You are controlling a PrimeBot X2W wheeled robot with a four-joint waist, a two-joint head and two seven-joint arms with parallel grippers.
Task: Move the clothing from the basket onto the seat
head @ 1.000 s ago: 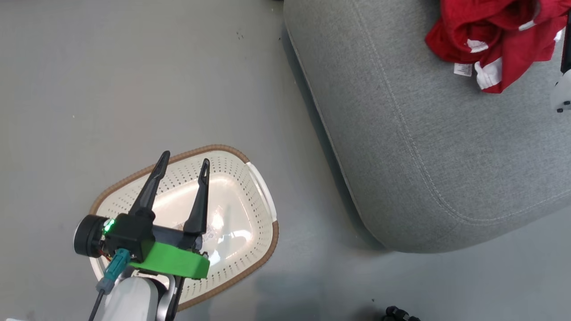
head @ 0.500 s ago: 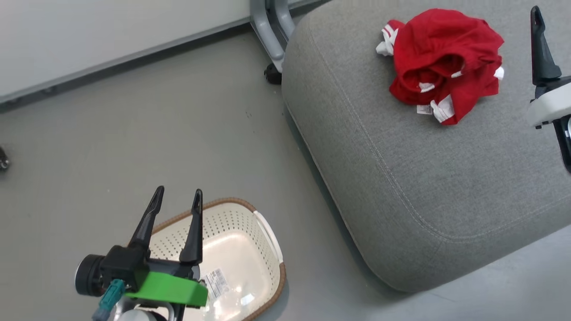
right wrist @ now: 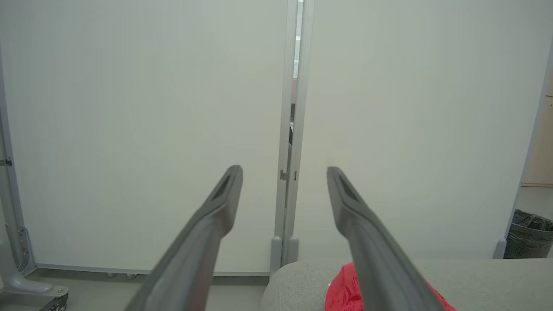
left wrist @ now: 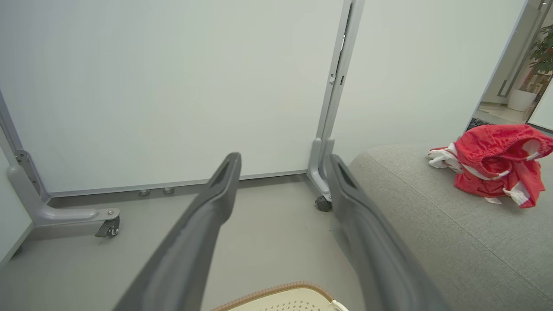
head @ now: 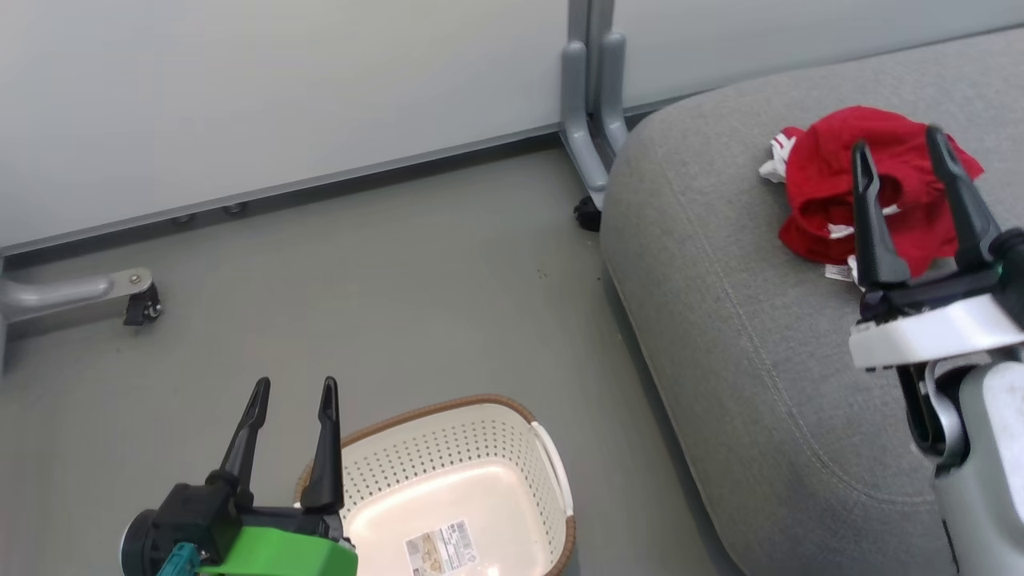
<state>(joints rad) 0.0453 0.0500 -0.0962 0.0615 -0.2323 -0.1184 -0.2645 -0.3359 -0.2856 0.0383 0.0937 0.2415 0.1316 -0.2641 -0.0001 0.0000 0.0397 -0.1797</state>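
Observation:
The red clothing with white trim lies bunched on the far part of the grey seat; the left wrist view has the clothing at its right, and the right wrist view catches the clothing at its bottom edge. The cream basket with a brown rim stands on the floor, with just a paper label inside. My left gripper hangs open above the basket's left rim, holding nothing. My right gripper is open over the seat, in front of the clothing, fingers apart and free of it.
White partition panels on grey posts stand behind the floor. A post foot with a caster sits at the seat's far corner, and another caster leg lies at the left. A bin with a black bag stands at the right.
The head camera has tilted up, bringing the partition wall into view. My right gripper has come in from the right edge and now stands in front of the clothing. Both grippers stay open.

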